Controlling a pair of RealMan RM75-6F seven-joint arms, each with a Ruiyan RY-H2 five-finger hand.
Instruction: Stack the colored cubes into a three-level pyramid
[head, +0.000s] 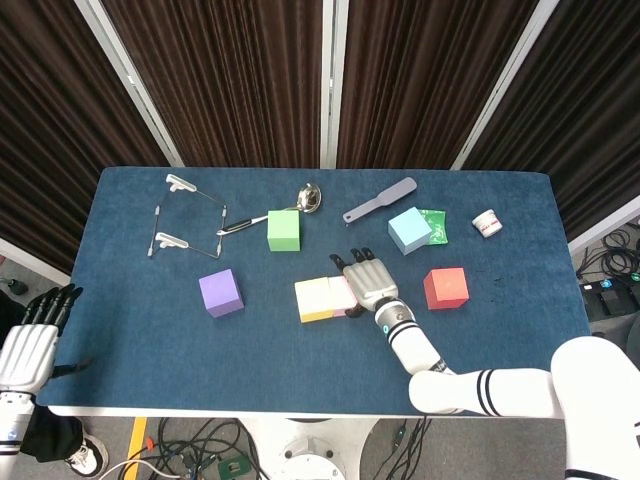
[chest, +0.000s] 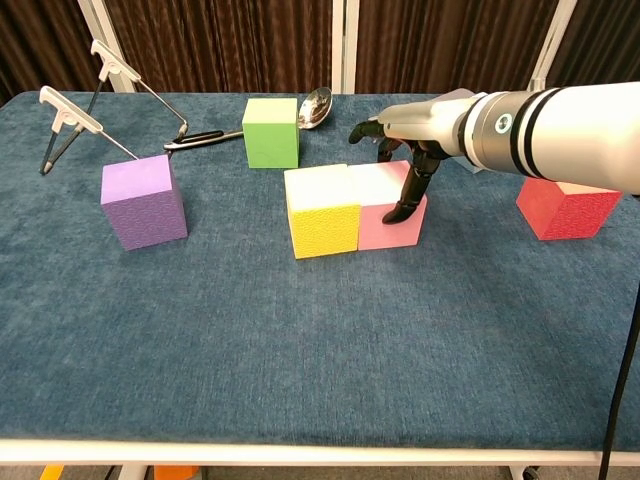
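Observation:
A yellow cube (chest: 322, 211) and a pink cube (chest: 385, 205) stand side by side, touching, mid-table. My right hand (chest: 408, 140) hangs over the pink cube (head: 343, 295), palm down, fingers apart, with one fingertip against the cube's front top edge; nothing is gripped. A purple cube (chest: 144, 200) sits to the left, a green cube (chest: 271, 131) behind, a red cube (chest: 568, 207) to the right. A light blue cube (head: 409, 230) lies at the back right. My left hand (head: 28, 340) hangs off the table's left edge, fingers spread, holding nothing.
A wire stand with white joints stands at the back left. A ladle (head: 292, 204) rests beside the green cube (head: 284, 229). A grey spatula (head: 381, 199), a green packet (head: 436, 225) and a small white cup (head: 487, 222) lie along the back right.

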